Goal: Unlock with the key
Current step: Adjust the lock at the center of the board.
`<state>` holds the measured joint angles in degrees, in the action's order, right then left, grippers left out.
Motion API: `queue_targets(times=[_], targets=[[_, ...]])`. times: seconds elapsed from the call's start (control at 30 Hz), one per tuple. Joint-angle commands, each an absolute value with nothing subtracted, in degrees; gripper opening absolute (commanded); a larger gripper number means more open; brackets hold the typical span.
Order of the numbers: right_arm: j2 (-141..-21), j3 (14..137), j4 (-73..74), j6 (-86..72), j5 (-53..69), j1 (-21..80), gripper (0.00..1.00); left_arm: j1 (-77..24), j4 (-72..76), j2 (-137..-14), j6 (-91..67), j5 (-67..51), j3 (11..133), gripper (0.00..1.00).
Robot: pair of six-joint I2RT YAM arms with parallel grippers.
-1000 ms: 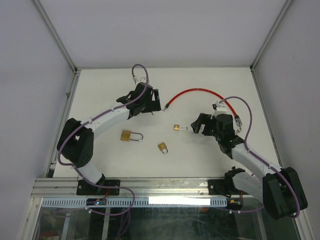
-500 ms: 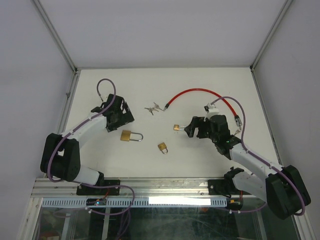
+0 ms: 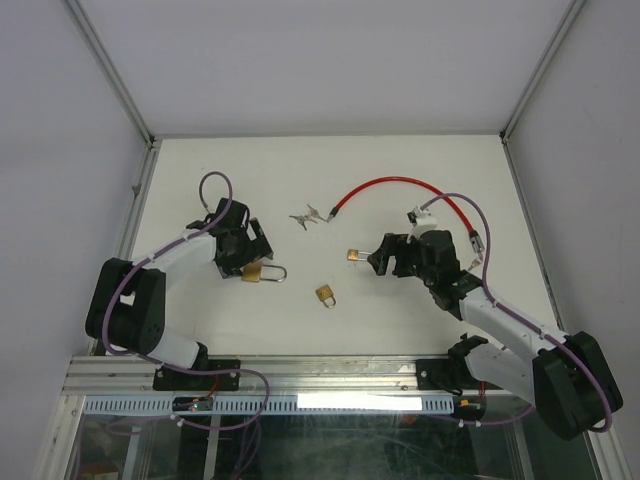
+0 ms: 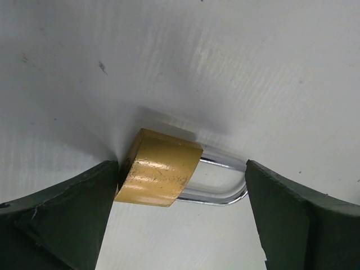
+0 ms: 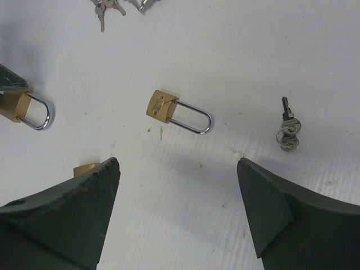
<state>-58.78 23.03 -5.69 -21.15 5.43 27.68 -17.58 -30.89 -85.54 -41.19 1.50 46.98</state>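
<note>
A large brass padlock [image 4: 160, 169] with a chrome shackle lies flat between the fingers of my left gripper [image 4: 180, 222], which is open; the left finger [image 4: 62, 219] is right at the brass body. From above, that gripper [image 3: 248, 260] sits over the padlock [image 3: 260, 272]. My right gripper [image 5: 177, 166] is open and empty above bare table, just short of a small long-shackle padlock [image 5: 163, 106]. Keys on a ring [image 5: 288, 130] lie to its right. A bunch of keys [image 3: 308, 216] lies further back.
A third, small padlock [image 3: 326, 295] lies near the middle front, half hidden behind my right gripper's left finger in the wrist view. A red cable [image 3: 400, 183] arcs across the back right. White walls enclose the table [image 3: 430, 320].
My left arm swung back from the cable's end, where the key bunch now lies uncovered, and came down over the large padlock, its jaws widening. The right gripper shifted slightly left toward the small padlock.
</note>
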Motion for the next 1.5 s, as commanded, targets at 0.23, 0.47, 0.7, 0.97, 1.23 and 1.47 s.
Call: queue_targets(times=[0.23, 0.47, 0.7, 0.97, 1.23, 1.47], targets=[[-56.4, 23.3, -7.8, -21.4, 5.7, 28.2, 0.88, -33.9, -28.9, -85.8, -48.5, -5.2, 47.6, 0.95], [-55.2, 22.9, -7.1, -20.9, 5.2, 28.1, 0.88, -37.8, -35.5, -86.4, -46.6, 3.2, 53.8, 0.97], [-54.8, 22.7, -7.0, -20.6, 4.9, 28.1, 0.88, -37.7, -42.5, -84.6, -46.7, 11.8, 57.1, 0.99], [-54.5, 22.0, -7.3, -20.6, 5.1, 28.1, 0.88, -34.8, -39.6, -91.0, -51.3, 17.1, 58.2, 0.99], [-53.2, 21.4, -6.6, -20.0, 4.3, 28.2, 0.88, -34.4, -35.3, -97.4, -50.0, 12.4, 60.3, 0.88], [-53.0, 21.9, -6.3, -19.7, 4.1, 28.2, 0.88, -35.9, -34.8, -98.0, -49.6, 9.3, 60.1, 0.64]])
